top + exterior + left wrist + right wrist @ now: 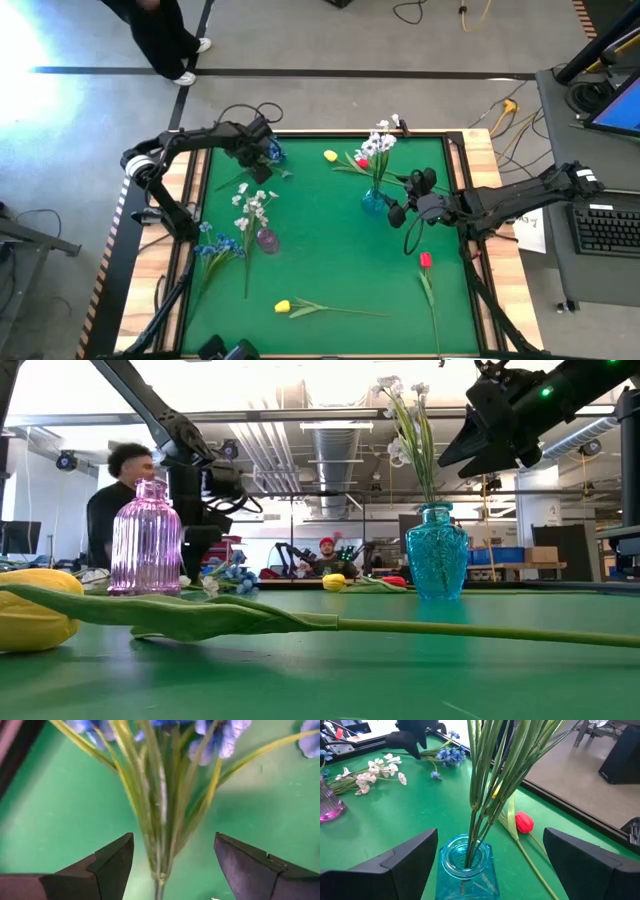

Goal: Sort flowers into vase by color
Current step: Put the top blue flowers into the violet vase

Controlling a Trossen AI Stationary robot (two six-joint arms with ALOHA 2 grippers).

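Note:
My left gripper [262, 152] is open at the table's far left, low over a blue flower [276, 153]. Its fingers stand on either side of the flower's green stem bundle [160, 820] without touching it. My right gripper [398, 200] is open and empty, just right of and above the blue glass vase [465, 865]. White flowers [380, 145] stand with their stems in that vase. An empty pink vase [267, 239] stands at left centre. A white flower [252, 205] and another blue flower [216, 245] lie on the table near it.
A yellow tulip [284, 306] lies near the table's near edge and a red tulip [425, 261] at the right. A yellow bud [330, 155] and a red bud [362, 161] lie at the far side by the blue vase. People show beyond the table's far edge [118, 490].

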